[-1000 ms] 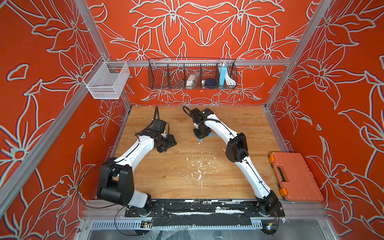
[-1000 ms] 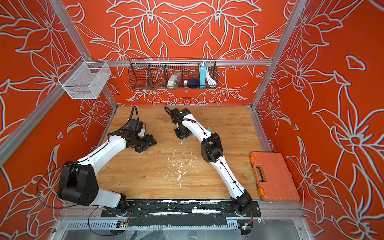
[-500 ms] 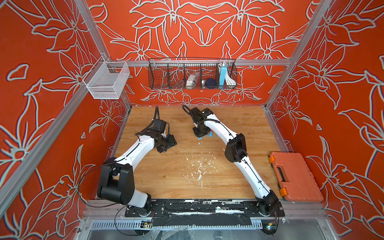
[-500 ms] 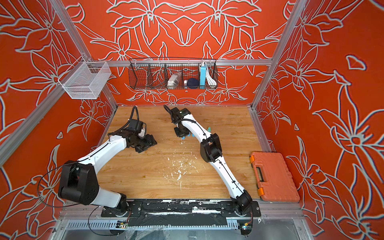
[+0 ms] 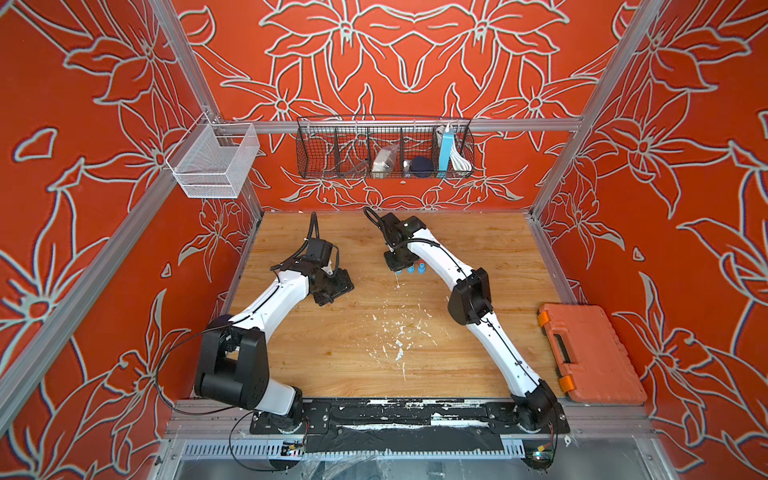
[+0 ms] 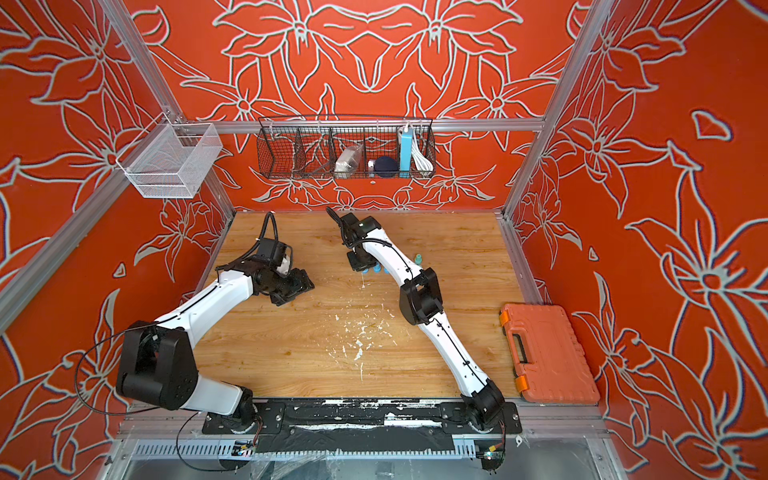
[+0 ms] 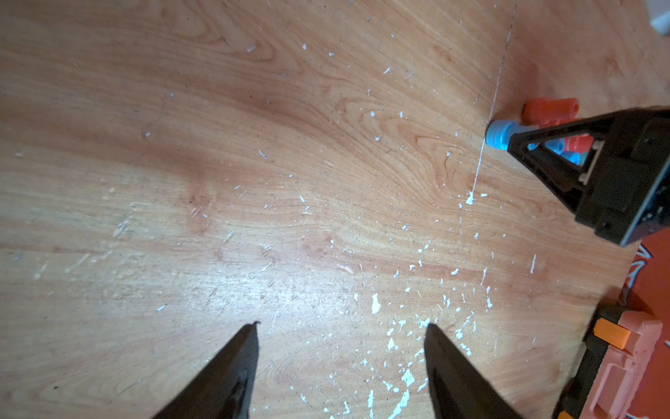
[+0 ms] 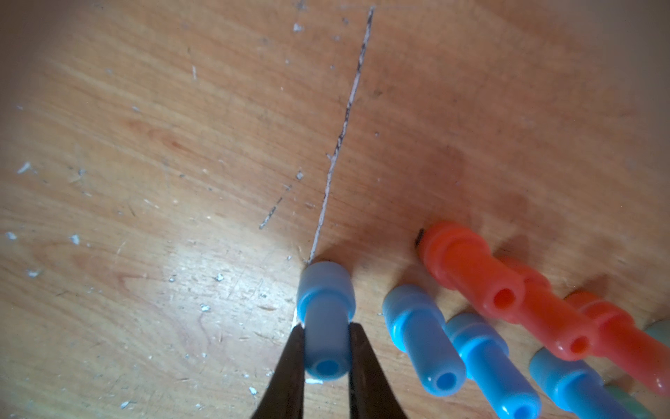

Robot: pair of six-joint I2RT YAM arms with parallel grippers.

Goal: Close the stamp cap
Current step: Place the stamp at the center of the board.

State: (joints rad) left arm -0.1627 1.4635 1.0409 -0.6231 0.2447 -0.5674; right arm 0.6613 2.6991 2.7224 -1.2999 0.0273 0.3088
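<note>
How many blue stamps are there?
4. One blue stamp sits in the shut right claw; the second, third and fourth line up beside it. More may hide past the picture's edge.

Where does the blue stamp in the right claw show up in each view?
Top view: blue stamp, leftmost blue piece, near picture centre.
Top view: leftmost blue piece, just left of centre.
Left wrist: upper right, at the tip of the right claw.
Right wrist: bottom centre, gripped between the claw's fingers.
Shared landmark: white scratch ending at its foot.
</note>
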